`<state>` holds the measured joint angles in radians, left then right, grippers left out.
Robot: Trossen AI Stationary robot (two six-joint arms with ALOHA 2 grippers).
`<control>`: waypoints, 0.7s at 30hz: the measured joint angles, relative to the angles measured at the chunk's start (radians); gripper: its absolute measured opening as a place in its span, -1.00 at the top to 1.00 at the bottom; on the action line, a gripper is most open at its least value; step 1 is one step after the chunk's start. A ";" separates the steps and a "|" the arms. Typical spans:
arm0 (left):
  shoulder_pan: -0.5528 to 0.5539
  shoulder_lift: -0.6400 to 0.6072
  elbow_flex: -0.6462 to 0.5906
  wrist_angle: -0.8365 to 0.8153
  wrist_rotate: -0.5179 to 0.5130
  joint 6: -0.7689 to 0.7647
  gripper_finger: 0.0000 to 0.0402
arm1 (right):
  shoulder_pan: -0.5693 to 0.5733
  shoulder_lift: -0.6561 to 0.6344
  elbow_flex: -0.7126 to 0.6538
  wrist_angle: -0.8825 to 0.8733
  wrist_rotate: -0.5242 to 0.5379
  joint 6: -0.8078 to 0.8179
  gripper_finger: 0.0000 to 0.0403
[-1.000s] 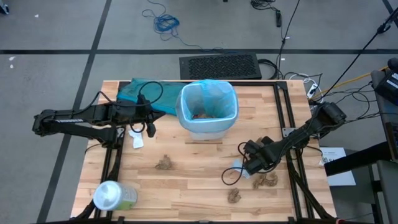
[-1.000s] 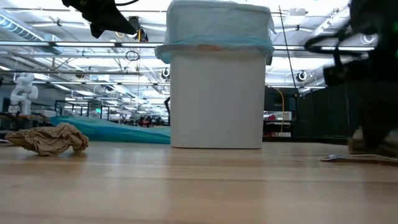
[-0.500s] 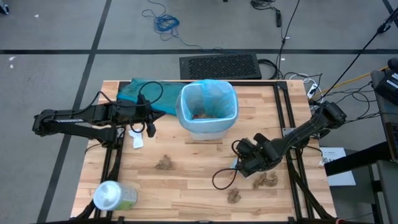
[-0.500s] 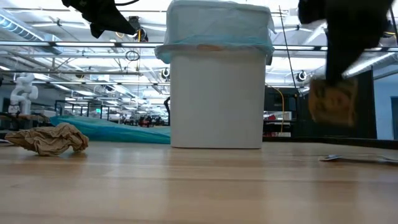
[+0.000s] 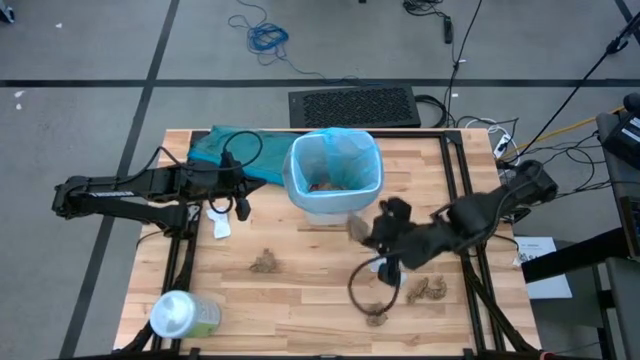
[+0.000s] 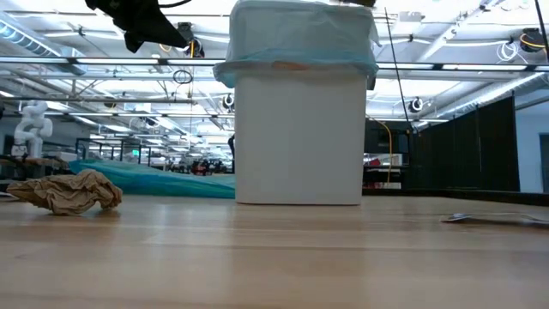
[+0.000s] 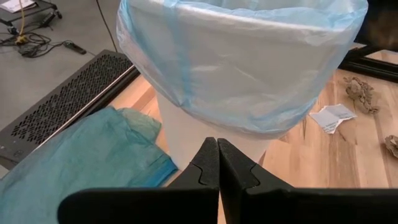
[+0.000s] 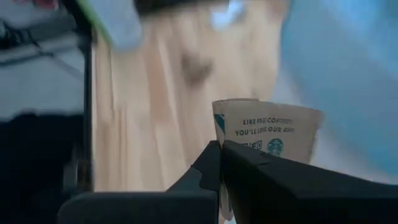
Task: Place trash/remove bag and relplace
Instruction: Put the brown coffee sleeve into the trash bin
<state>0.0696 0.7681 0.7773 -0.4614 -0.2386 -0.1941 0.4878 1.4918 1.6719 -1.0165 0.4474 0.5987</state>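
A: Left side of the surface (image 5: 300, 290)?
B: One pale-green container with white lid (image 5: 183, 316), at the near left corner. One left hand (image 5: 240, 205), fingers pressed fully together, holding nothing, hanging beside the bin. One white scrap (image 5: 220, 226) just under it. One teal bag (image 5: 232, 150), flat at the far edge, partly covered by the arm.

A: Middle?
B: One white bin (image 5: 335, 195) with a light-blue liner (image 5: 337, 140) folded over its rim; brown paper shows inside. One crumpled brown wad (image 5: 264, 263) in front of it, well apart.

A: Right?
B: One right hand (image 5: 362, 228), raised just beside the bin's near right corner, clamped tight on a brown paper sleeve (image 8: 270, 134). Two brown wads (image 5: 428, 290) and (image 5: 376, 315) lie on the surface below the arm.

A: Any writing?
B: Sleeve reads "LIKE ... COFFEE" and "YOU'LL LOVE OUR...", with a round green logo; the rest is cut off behind the fingers.

A: Hard to make out?
B: From above the sleeve is a blur. The low view hides the right hand entirely.
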 joint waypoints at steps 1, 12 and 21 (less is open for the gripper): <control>0.000 0.000 0.000 0.000 0.000 0.000 1.00 | -0.010 0.000 0.027 0.013 0.030 -0.047 1.00; 0.000 0.000 0.000 0.000 0.000 -0.003 1.00 | -0.253 0.000 0.146 0.134 0.081 -0.381 1.00; 0.000 0.000 0.000 -0.001 0.000 -0.007 1.00 | -0.449 0.015 0.145 0.137 -0.003 -0.440 0.85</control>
<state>0.0696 0.7685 0.7773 -0.4622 -0.2386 -0.2008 0.0385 1.5064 1.8172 -0.8799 0.4445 0.1590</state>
